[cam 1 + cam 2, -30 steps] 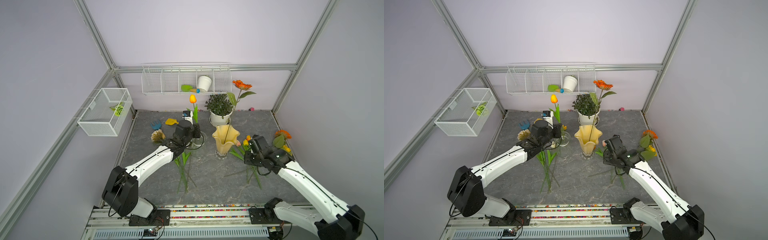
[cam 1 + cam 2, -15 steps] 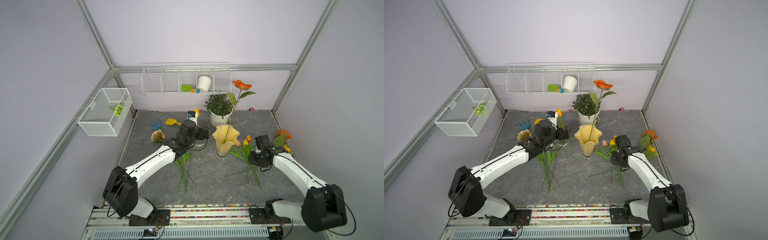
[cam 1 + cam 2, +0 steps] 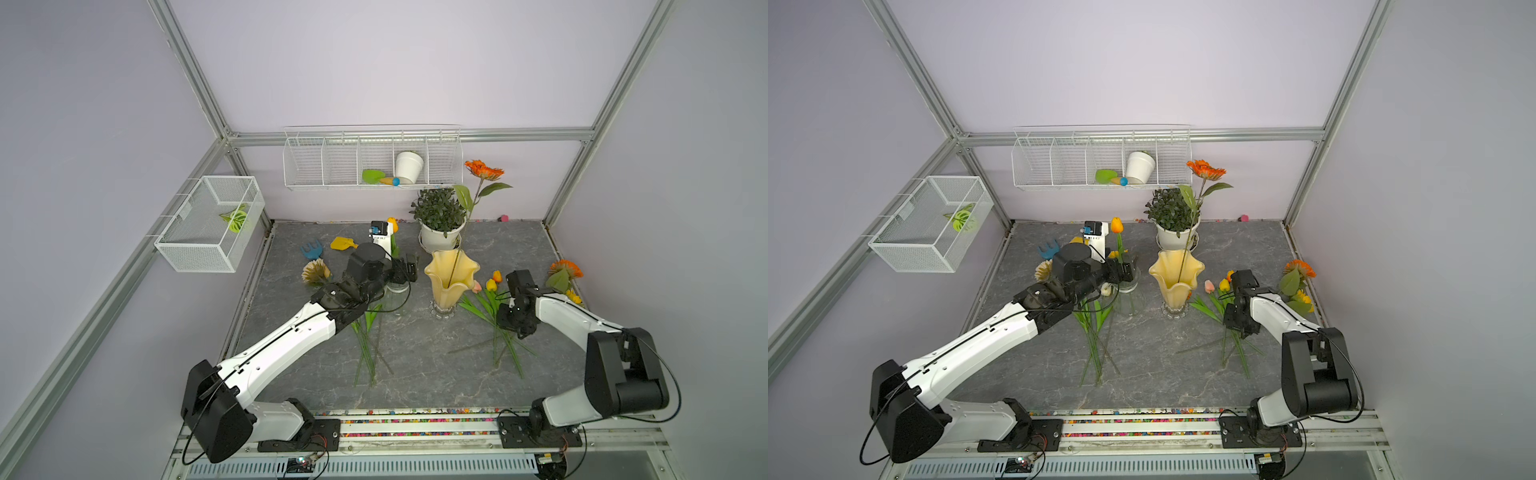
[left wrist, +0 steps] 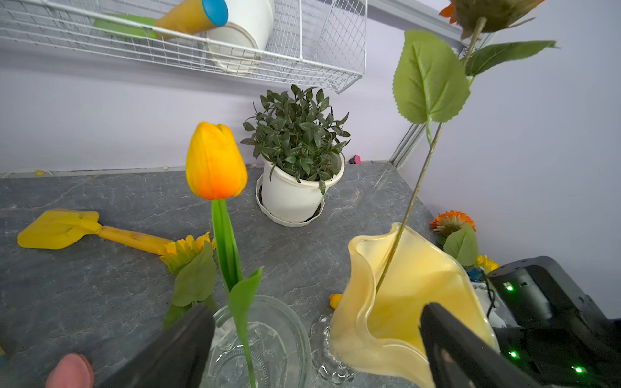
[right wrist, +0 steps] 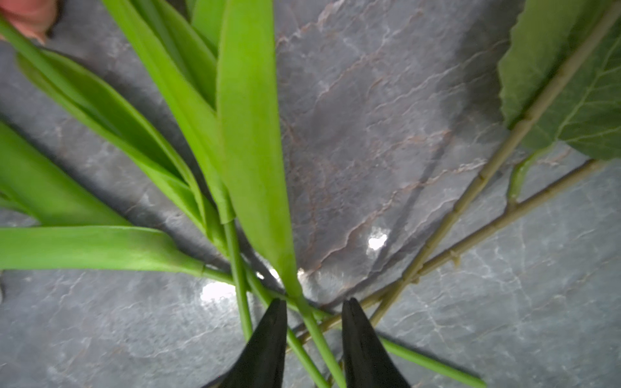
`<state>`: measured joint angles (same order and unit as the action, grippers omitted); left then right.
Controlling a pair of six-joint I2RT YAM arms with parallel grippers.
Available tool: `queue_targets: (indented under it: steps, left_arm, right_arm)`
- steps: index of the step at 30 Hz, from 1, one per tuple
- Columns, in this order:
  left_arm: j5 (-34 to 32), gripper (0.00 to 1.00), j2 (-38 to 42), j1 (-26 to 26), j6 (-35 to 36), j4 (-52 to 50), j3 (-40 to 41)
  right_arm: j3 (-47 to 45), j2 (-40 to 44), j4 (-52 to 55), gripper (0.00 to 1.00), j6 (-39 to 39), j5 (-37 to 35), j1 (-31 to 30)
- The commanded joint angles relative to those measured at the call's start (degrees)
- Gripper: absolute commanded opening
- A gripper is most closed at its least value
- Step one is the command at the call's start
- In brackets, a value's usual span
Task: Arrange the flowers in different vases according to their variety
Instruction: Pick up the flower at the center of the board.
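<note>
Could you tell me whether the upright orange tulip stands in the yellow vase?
No, the orange tulip stands in the clear glass vase.

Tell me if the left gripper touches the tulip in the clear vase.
Apart. The left wrist view shows the left gripper open wide, the tulip standing in the clear vase between its fingers, clear of both.

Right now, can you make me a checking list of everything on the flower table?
Surface: grey marbled tabletop.
Job's things: yellow tulip stands in clear vase; orange flower in yellow vase; other flowers lie loose.
Clutter: potted plant, yellow shovel, blue rake.
Grippers: left gripper open at clear vase; right gripper open astride a tulip stem.
Cables: black loop near clear vase.
Surroundings: wire shelf with white pot; wire basket on wall.
</note>
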<state>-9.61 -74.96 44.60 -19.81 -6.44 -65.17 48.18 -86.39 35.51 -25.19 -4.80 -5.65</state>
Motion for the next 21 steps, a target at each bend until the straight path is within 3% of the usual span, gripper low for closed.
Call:
queue_targets:
  steps: [1,9,14,21]
  left_arm:
    - [0.0,1.00,2.1,0.4,1.4,-1.2,-0.8]
    - [0.8,1.00,6.1,1.0,1.9,-3.7,-0.5]
    - [1.8,1.00,8.6,1.3,2.8,-5.3,-0.2]
    - [1.5,1.00,12.6,1.4,2.5,-7.5,1.0]
  right_arm:
    - [1.5,-1.9,-0.8,0.32,1.0,-0.8,0.6]
    - [3.6,-7.9,-1.9,0.25,1.7,0.8,0.6]
    - [4.5,-8.4,-1.5,0.00,1.7,-0.4,0.8]
    - [5.9,-1.8,1.6,0.00,1.4,-3.9,0.6]
